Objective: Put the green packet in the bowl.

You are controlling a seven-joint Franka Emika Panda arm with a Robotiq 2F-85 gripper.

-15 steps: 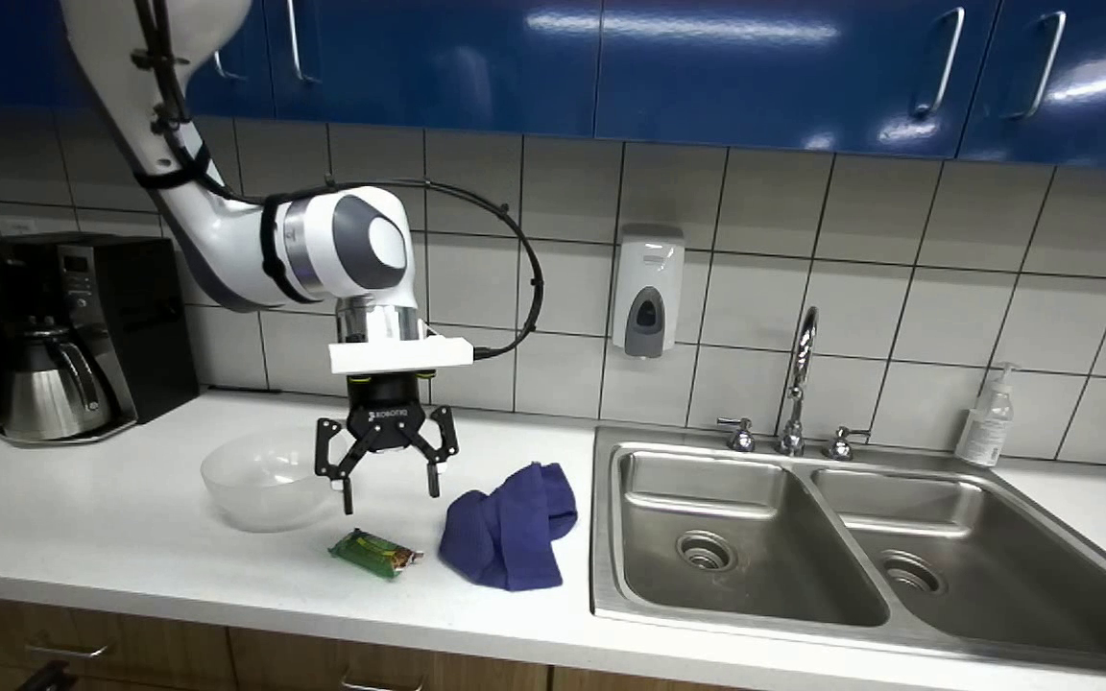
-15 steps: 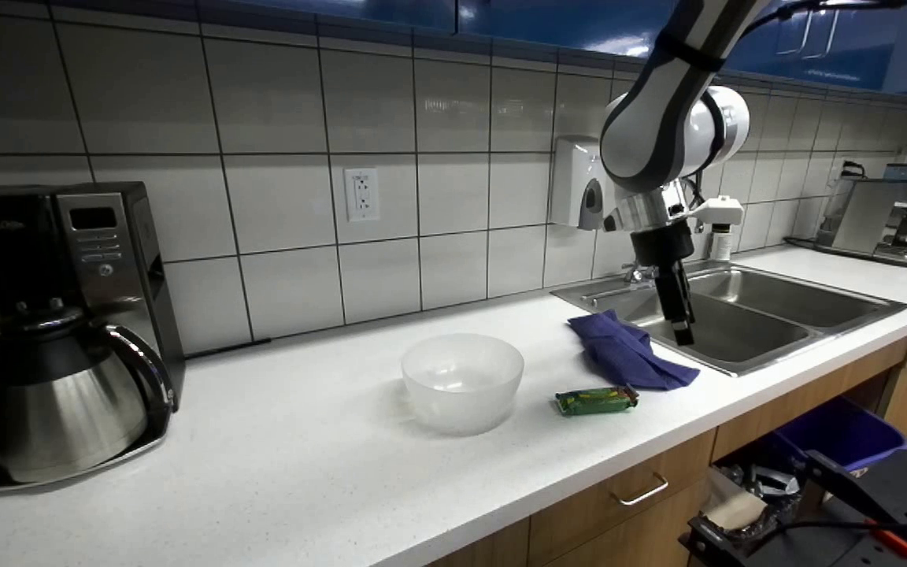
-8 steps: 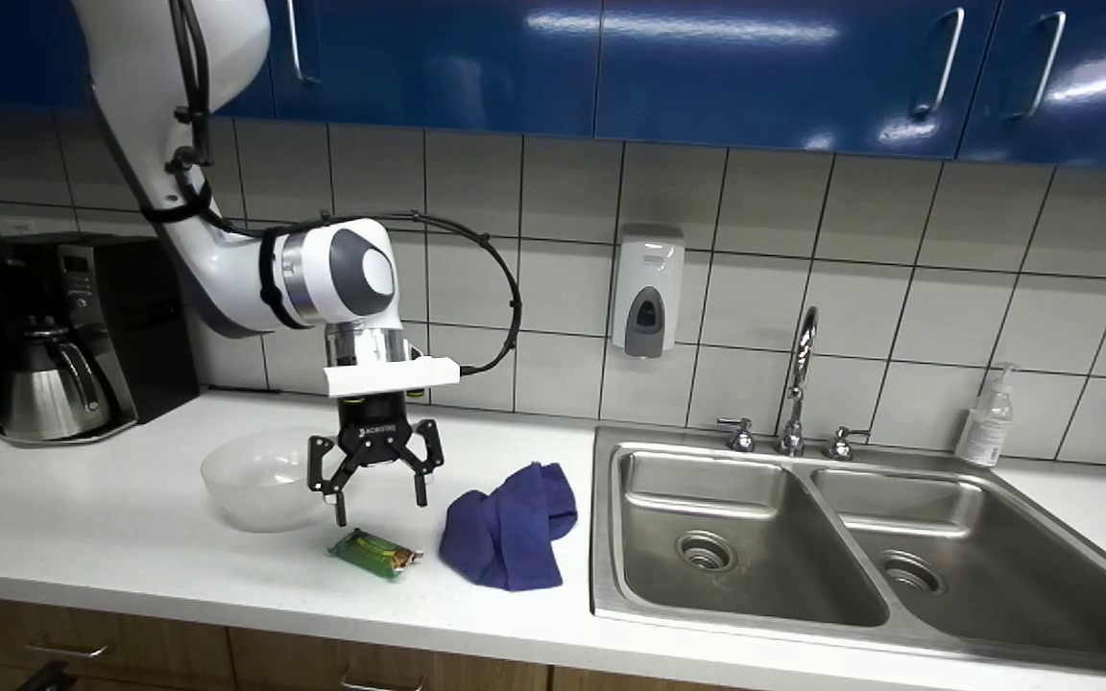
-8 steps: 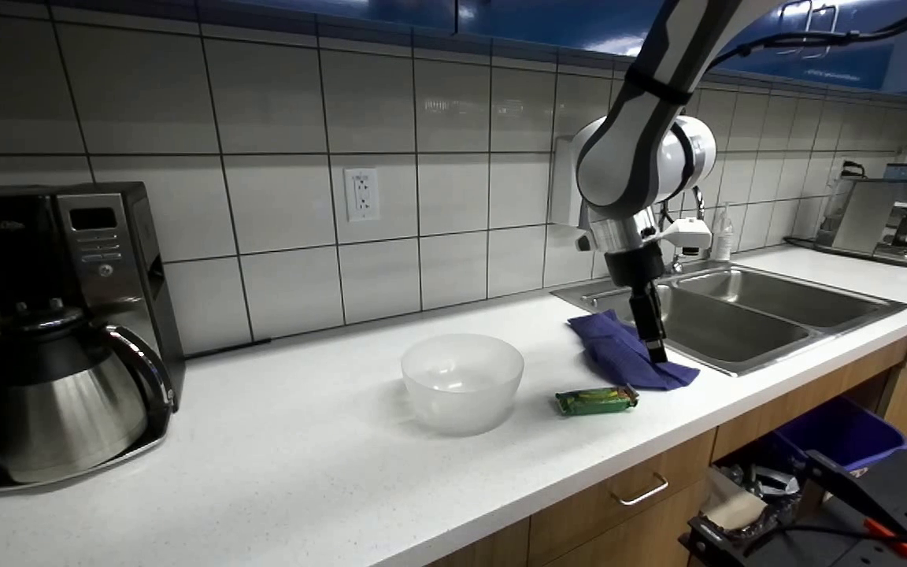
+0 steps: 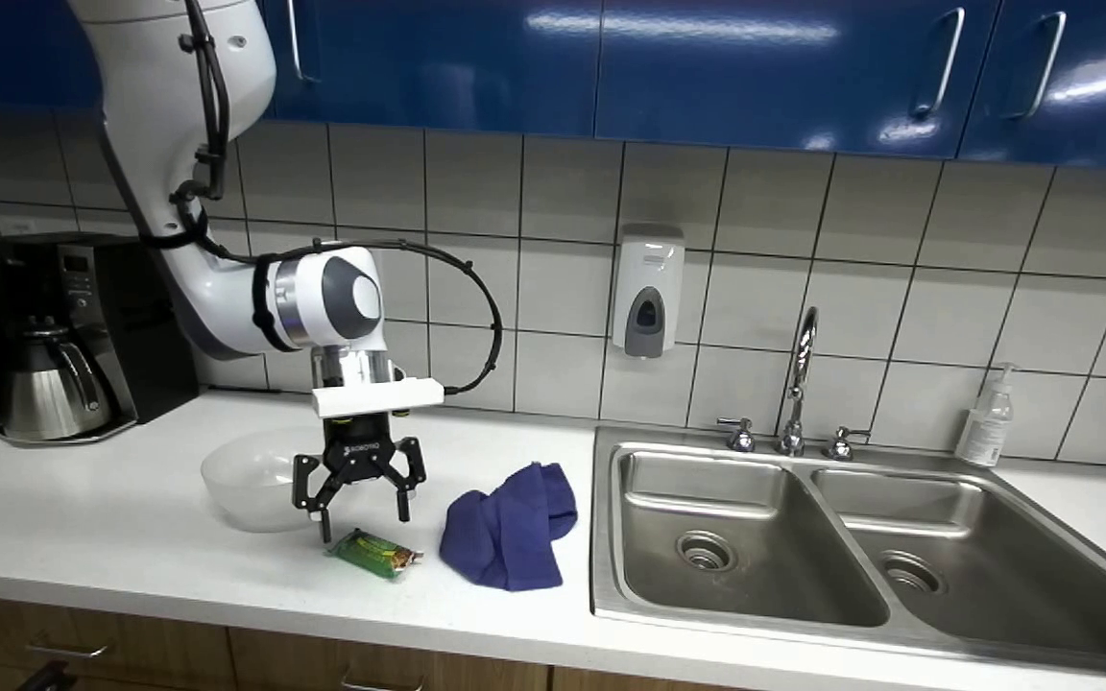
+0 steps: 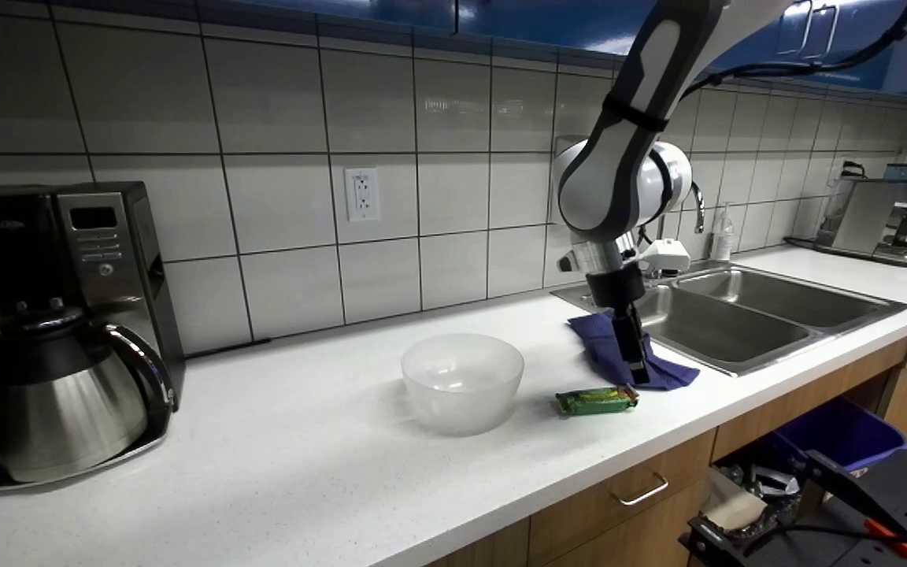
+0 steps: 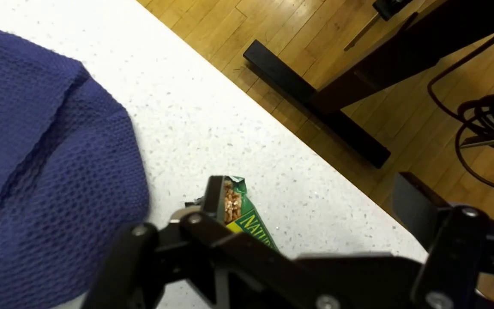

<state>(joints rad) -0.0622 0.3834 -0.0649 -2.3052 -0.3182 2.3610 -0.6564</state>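
The green packet point(image 5: 375, 554) lies flat on the white counter in both exterior views point(image 6: 597, 402). In the wrist view the packet point(image 7: 251, 224) shows only in part; a finger and the gripper linkage hide the rest. A translucent bowl point(image 5: 248, 489) stands upright beside it, also in an exterior view point(image 6: 463, 398); it is out of the wrist view. My gripper point(image 5: 365, 518) is open, its fingers wide apart and empty, pointing down just above and behind the packet. In an exterior view the gripper point(image 6: 636, 373) hangs over the cloth side of the packet. In the wrist view one fingertip of the gripper point(image 7: 315, 199) overlaps the packet's end.
A purple cloth point(image 5: 510, 528) lies next to the packet, also in the wrist view point(image 7: 58, 171). A double sink point(image 5: 755, 537) is beyond the cloth. A coffee maker point(image 6: 75, 331) stands at the counter's other end. The counter's front edge point(image 5: 275, 614) is close to the packet.
My gripper has come down and moved toward the packet and the bowl, away from the sink, staying open. The packet, bowl and cloth have not moved.
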